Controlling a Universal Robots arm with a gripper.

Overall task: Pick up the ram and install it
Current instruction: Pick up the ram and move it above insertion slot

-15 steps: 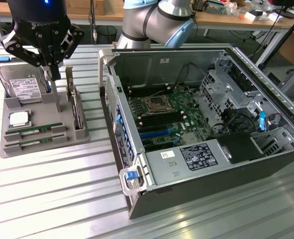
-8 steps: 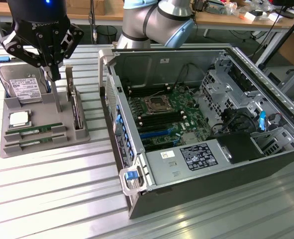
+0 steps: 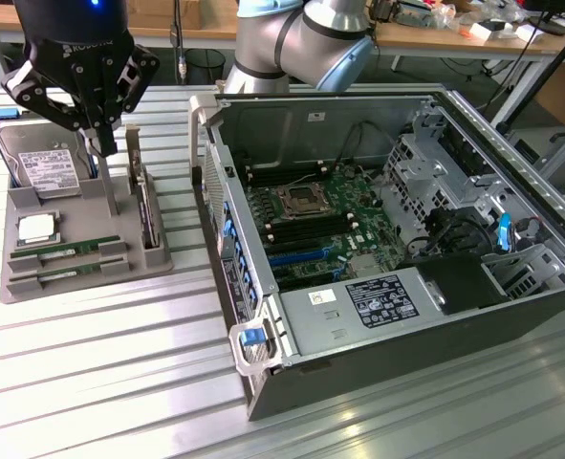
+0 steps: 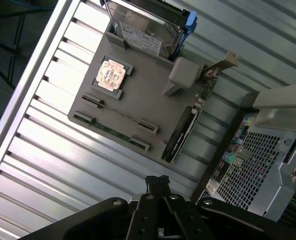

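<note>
Gripper (image 3: 103,146) at upper left of the exterior view, jaws closed together, nothing held; it hangs above the grey tray (image 3: 91,220); the ram (image 3: 67,251), two sticks, lies flat in the tray's front slots at left centre; hard drive (image 3: 48,167) behind; open computer case (image 3: 378,354) at right.

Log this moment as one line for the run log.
gripper: jaws shut, holding nothing, over gray tray | ram: two sticks lying in tray, untouched | computer case: open

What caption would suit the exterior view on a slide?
Shut gripper hovers over a grey tray holding two ram sticks, beside an open computer case.
</note>
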